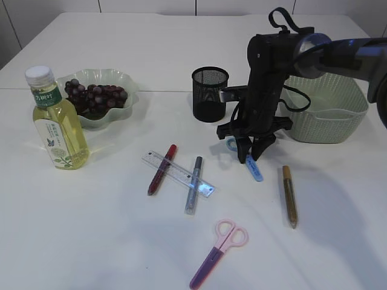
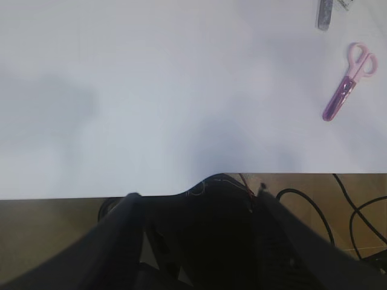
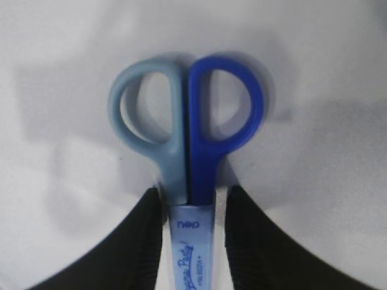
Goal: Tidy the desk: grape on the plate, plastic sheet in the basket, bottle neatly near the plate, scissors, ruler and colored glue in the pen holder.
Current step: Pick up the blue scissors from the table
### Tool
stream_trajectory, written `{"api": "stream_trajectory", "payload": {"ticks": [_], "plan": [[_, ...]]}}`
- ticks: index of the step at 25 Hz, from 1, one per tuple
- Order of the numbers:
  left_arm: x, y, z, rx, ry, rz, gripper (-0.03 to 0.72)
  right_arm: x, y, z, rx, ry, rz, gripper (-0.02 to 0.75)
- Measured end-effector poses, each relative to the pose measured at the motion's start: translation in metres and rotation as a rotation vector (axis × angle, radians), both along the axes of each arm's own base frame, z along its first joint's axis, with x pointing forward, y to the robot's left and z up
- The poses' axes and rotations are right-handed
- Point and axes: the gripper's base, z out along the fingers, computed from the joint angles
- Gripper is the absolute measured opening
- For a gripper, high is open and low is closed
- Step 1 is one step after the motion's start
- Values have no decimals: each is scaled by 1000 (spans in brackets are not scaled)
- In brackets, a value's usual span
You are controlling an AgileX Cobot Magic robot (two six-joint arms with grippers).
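Right wrist view shows the right gripper (image 3: pixel 188 208) with its two black fingers (image 3: pixel 148 232) down on each side of the blue scissors (image 3: pixel 187 139), near the bottom of the frame. The fingers are closing around the neck just below the two handle loops, but it does not have hold of them yet. In the exterior view the scissors lie on the white table (image 1: pixel 91 241) right of the middle, just below the black pen holder (image 1: pixel 210 93).

The left gripper (image 2: pixel 196 232) hangs half open over the table edge with nothing in it.

The grip will be on a thin, smooth part. I think the scissors could slip or swing sideways when lifted. Then the tip might bump the holder's rim and miss going in.
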Motion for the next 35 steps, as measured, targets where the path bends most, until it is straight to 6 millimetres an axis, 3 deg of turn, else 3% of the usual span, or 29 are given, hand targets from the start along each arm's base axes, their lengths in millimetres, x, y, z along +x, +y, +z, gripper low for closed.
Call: {"api": "stream_trajectory", "payload": {"ticks": [4, 11, 26, 35], "plan": [[0, 0, 0, 0, 0, 0, 398, 0, 0, 0, 0, 0, 0, 219], [0, 0, 0, 0, 0, 0, 367, 0, 0, 0, 3, -1, -1, 189], [0, 0, 0, 0, 0, 0, 361, -11, -1, -1, 14, 41, -21, 185], [0, 0, 0, 0, 0, 0, 361, -15, 1, 20, 28, 6, -19, 185]]}}
